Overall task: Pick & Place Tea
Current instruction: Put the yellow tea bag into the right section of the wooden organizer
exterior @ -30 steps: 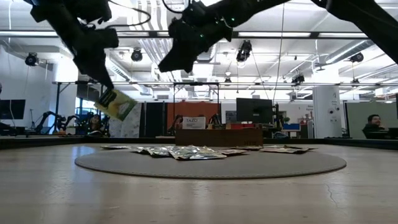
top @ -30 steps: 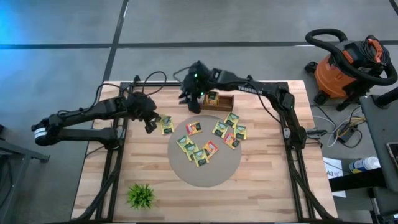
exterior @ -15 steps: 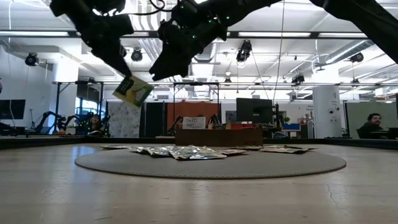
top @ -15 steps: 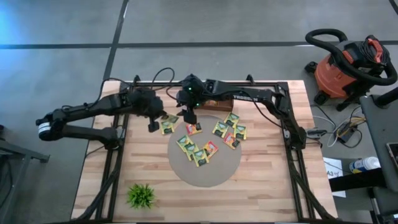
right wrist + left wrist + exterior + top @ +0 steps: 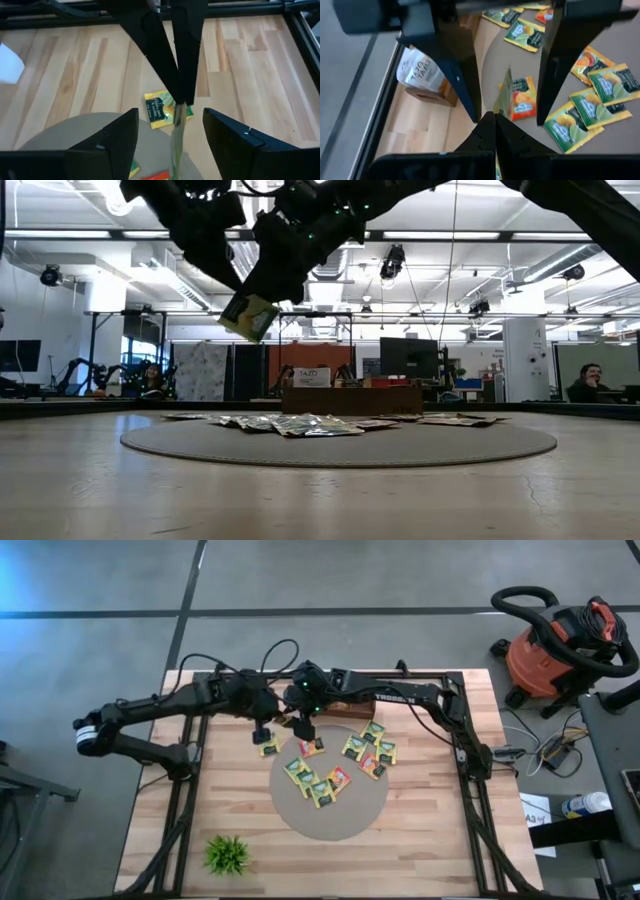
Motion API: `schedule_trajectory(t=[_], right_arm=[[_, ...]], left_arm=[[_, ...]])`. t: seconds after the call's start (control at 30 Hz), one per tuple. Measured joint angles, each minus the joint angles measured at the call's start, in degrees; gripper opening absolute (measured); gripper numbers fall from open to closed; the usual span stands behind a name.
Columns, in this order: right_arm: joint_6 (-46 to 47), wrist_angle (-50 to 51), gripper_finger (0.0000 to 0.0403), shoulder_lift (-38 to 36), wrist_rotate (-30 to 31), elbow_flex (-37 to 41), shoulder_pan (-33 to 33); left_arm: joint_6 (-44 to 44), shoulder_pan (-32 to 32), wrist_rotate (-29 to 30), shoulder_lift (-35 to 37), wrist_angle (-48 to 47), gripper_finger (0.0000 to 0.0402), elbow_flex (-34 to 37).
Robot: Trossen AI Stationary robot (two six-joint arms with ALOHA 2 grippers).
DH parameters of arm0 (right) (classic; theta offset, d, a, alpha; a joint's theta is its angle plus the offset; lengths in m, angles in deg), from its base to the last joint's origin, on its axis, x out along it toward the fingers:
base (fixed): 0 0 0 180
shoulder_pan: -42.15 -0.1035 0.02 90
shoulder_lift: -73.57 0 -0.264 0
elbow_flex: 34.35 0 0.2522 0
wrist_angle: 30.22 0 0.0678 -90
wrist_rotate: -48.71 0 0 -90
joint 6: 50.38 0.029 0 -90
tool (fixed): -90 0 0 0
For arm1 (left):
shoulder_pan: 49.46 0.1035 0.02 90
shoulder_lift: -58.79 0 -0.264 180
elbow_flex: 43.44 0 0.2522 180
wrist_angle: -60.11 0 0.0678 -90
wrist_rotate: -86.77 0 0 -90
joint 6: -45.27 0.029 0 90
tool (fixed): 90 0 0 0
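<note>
My left gripper (image 5: 263, 730) (image 5: 490, 119) is shut on one yellow-green tea sachet (image 5: 248, 317), held high above the table's far left part. The sachet shows edge-on in the wrist views (image 5: 504, 92) (image 5: 177, 127). My right gripper (image 5: 303, 724) (image 5: 170, 114) is open. Its fingers (image 5: 559, 65) stand on either side of that sachet without touching it. Several more sachets (image 5: 322, 785) lie flat on a round grey mat (image 5: 345, 820). One sachet (image 5: 268, 746) lies on the wood beside the mat. My left gripper pinches the sachet between its two shut fingers by the upper edge (image 5: 240, 302), coming from above and slanting toward the table's right. The sachet hangs tilted below the fingertips, lifted clear of the table.
A wooden box (image 5: 348, 706) with a TAZO tea packet (image 5: 420, 72) stands at the far edge behind the mat. A small green plant (image 5: 228, 853) sits near the front left corner. An orange vacuum (image 5: 550, 650) stands off the table at right.
My left gripper has carried the sachet up and toward the table's right, up to my right gripper. My right gripper came from over the box toward the near left, then held still. The sachet now hangs between the right gripper's open fingers.
</note>
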Motion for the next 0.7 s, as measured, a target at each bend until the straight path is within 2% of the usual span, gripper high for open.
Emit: schedule_trajectory(t=[0.2, 0.6, 0.7], right_arm=[[0.9, 0.3, 0.0184, 0.0, 0.0, 0.3, 0.0], [0.8, 0.4, 0.0025, 0.0, 1.6, 0.7, 0.4], [0.6, 0.8, 0.0012, 0.0, 1.5, 0.7, 0.6]], left_arm=[[1.0, 0.0, 0.0, -0.1, -0.1, 0.0, -0.8], [0.2, -0.2, 0.0, 0.2, -0.7, 0.0, -0.6], [-0.6, -0.2, 0.1, 0.2, -0.6, 0.0, -0.6]])
